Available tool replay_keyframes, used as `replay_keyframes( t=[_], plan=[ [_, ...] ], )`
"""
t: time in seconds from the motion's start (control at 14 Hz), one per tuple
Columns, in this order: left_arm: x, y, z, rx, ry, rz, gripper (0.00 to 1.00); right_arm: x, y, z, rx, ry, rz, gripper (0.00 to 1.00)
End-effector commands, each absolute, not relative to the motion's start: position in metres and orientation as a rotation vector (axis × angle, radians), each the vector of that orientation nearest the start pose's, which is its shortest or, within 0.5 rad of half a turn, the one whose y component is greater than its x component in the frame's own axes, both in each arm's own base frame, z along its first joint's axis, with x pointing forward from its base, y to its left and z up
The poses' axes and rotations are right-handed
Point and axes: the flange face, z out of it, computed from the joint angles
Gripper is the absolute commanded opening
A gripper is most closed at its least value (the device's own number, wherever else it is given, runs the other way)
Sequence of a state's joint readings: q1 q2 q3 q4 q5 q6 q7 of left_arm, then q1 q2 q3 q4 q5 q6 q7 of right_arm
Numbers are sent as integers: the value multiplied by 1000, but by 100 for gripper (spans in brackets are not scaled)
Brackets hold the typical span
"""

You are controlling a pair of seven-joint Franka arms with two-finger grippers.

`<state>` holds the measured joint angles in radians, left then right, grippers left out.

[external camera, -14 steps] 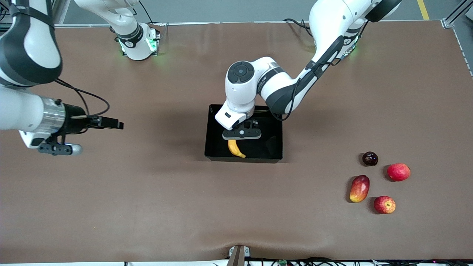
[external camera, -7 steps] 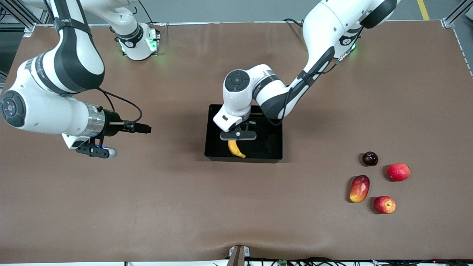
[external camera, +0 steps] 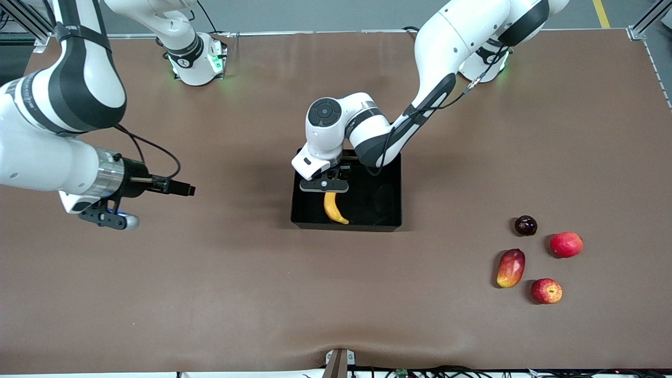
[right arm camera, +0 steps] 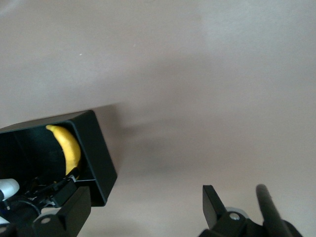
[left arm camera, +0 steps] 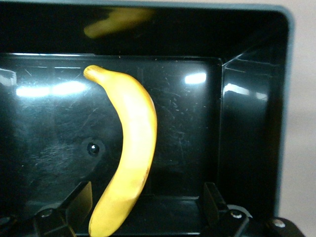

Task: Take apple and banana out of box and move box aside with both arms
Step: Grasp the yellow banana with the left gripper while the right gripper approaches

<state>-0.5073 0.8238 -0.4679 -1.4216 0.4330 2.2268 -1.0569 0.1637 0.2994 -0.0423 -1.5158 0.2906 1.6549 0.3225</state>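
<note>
banana [left arm camera: 127, 148] in box [external camera: 387, 207], left gripper [left arm camera: 143, 205] over it (jaws apart), right gripper [right arm camera: 143, 207] waiting

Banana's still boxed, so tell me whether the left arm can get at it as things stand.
Probably yes. The left gripper hangs open right above the banana, which lies alone on the black box's floor with nothing covering it; the low walls leave room.
</note>
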Motion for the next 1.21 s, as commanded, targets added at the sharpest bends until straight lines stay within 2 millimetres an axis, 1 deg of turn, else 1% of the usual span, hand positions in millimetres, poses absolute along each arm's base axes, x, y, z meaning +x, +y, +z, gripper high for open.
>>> replay_keyframes(
  t=[0.0,0.21,0.29,0.36,0.43,0.64,0.86,1.14],
  plan=[
    [479,-556,237,-3197,9,-101,100,623,110,485,-2914,340,316,100],
    [475,-563,226,-3232,-48,-109,100,619,105,483,-2914,351,373,100],
    [478,-560,223,-3227,-62,-113,100,619,105,482,-2914,353,380,100],
    [474,-562,220,-3220,-51,-116,100,617,106,480,-2913,350,405,100],
    [476,-560,219,-3215,-61,-120,100,617,106,481,-2913,350,405,100],
    [471,-567,213,-3237,-123,-127,100,617,105,480,-2913,352,409,100],
    [472,-568,215,-3251,-156,-132,100,615,106,478,-2913,348,432,100],
    [474,-572,218,-3294,-258,-163,100,616,104,479,-2913,353,429,100]
  ],
)
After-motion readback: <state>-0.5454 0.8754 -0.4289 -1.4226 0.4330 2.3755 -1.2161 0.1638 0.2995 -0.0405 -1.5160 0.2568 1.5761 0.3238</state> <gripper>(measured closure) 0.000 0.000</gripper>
